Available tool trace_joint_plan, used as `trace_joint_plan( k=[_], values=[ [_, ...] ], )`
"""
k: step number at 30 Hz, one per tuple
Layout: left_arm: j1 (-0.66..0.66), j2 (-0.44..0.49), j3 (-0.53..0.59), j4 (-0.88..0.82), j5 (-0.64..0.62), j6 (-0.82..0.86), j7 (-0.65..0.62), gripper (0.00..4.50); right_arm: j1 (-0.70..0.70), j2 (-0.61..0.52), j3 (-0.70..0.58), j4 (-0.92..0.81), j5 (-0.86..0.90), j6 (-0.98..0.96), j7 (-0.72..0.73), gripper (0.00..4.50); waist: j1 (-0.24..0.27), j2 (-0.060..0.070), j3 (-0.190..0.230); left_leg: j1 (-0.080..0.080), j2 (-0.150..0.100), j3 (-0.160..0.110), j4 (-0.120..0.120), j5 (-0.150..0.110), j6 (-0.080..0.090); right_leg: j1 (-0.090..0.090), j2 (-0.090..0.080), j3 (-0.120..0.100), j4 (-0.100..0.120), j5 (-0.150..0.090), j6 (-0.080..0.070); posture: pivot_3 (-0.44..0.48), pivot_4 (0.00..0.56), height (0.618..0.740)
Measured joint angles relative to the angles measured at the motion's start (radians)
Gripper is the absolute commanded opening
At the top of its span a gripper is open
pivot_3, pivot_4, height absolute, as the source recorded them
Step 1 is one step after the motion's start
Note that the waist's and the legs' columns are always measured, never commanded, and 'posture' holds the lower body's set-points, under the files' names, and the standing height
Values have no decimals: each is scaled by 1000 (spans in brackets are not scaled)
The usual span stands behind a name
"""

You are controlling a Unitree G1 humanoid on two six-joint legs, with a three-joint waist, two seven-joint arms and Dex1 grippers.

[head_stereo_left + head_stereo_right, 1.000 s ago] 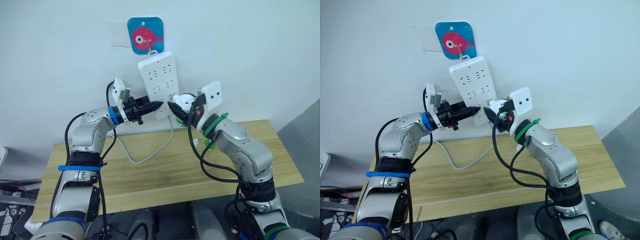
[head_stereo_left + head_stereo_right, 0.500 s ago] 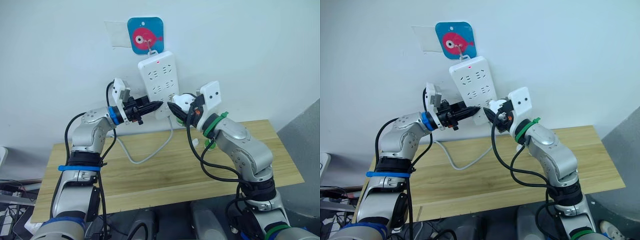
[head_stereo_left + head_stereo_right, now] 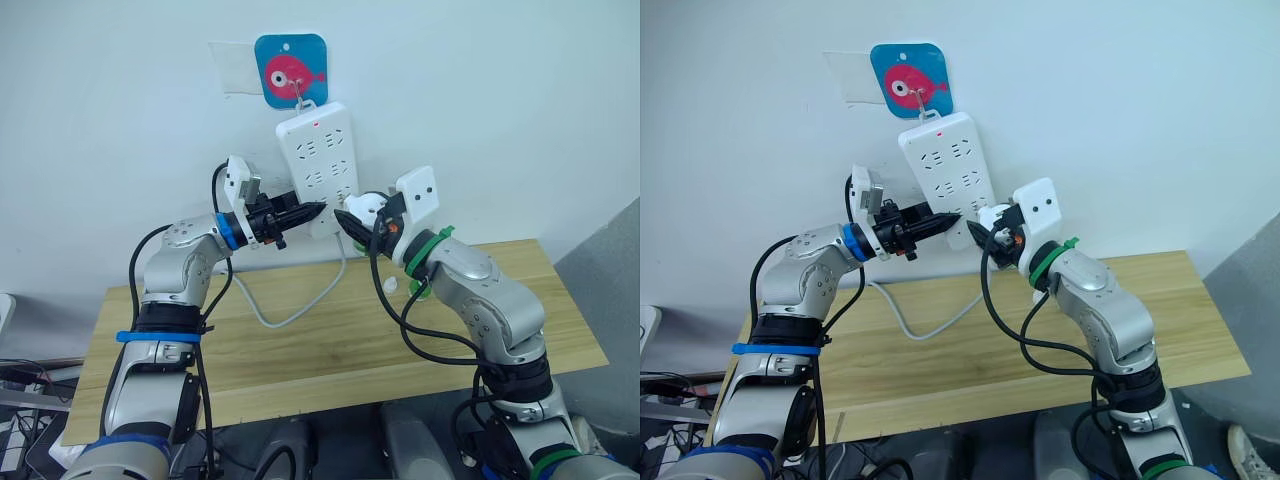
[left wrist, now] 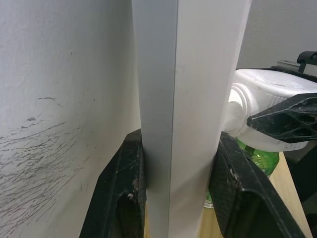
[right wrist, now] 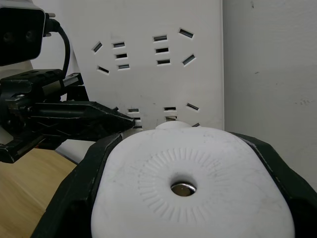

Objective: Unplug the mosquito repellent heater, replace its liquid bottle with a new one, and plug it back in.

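1. The mosquito repellent heater (image 5: 193,191), a white rounded unit with a round vent hole in its face, sits at the lower right edge of the white power strip (image 3: 322,165) hanging on the wall. A green bottle (image 4: 257,158) hangs beneath it, seen in the left wrist view.

2. The right gripper (image 3: 352,222) is clamped on the heater: its black fingers (image 5: 81,188) press against both sides of the white body, as the right wrist view shows.

3. The left gripper (image 3: 306,211) pinches the lower part of the power strip from the opposite side, one finger (image 4: 121,193) behind it and one in front, bracing it against the wall.

4. Judged from this, the step in hand is either pulling the heater out or pushing it back in; the pictures alone do not settle which. Either way the next move calls for a straight travel along the plug's axis while the left arm keeps the strip steady, since the strip hangs from only a hook on the fish-shaped holder (image 3: 291,70).

5. Hidden: the plug pins and whether they are seated in the sockets. A small white-and-green object (image 3: 420,290) on the wooden table (image 3: 300,350), beside the right forearm, is too small and too covered to be identified. The strip's grey cable (image 3: 290,305) loops down to the table.
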Motion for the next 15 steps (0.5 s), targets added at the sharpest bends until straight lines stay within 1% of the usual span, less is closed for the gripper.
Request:
trace_joint_plan(
  k=[15],
  values=[
    [0,1,0,-5,0,7,0,1295,-1,12,0,0,-30,-19,0,3033,0,0,0,0,0,0,0,0,0,0,0,0,0,0,0,-160,198,740]
  ],
)
